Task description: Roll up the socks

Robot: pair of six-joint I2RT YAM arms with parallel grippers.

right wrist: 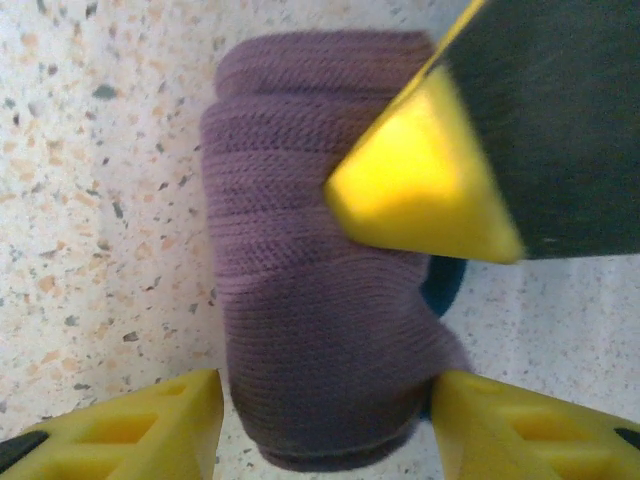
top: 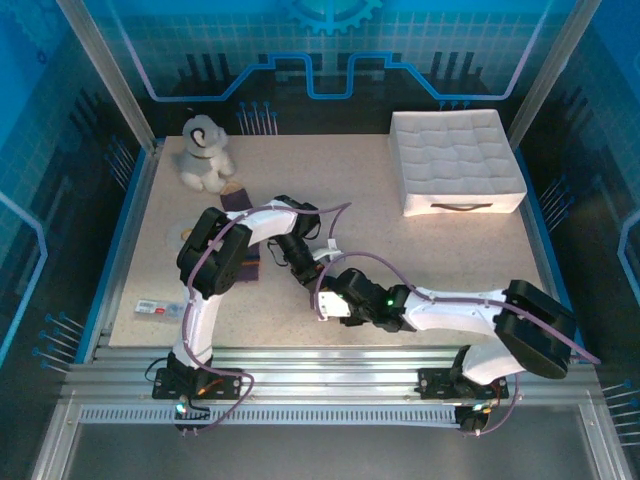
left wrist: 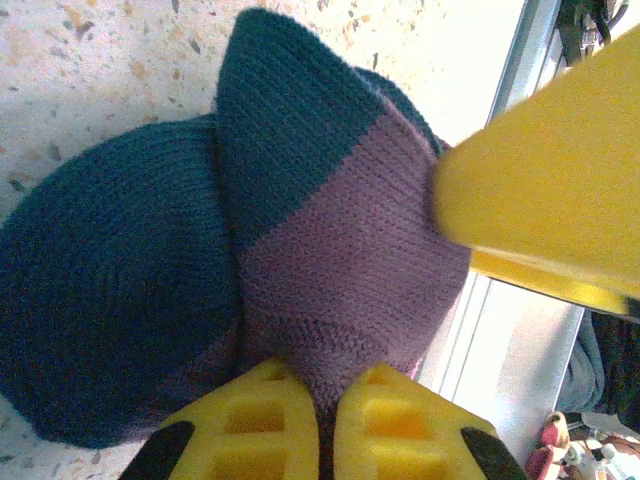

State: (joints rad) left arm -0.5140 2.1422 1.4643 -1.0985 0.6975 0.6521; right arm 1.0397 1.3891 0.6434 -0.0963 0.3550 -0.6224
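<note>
Item, socks (right wrist: 320, 300), rolled bundle on table (top: 420, 260) centre at five o'clock from plush dog (top: 205, 150): left gripper (left wrist: 325, 420) pinched shut on fabric, right gripper (right wrist: 325, 420) parted astride roll; rolling under way, next needs tightening and tucking.

We see the socks (top: 245, 262) mostly hidden under the arms at centre frame; a small item (top: 157, 307) at lower left is unreadable.

Left pincer (left wrist: 325, 425) pinched closed, right pincer (right wrist: 325, 425) half spread, arms converging mid-table.
</note>
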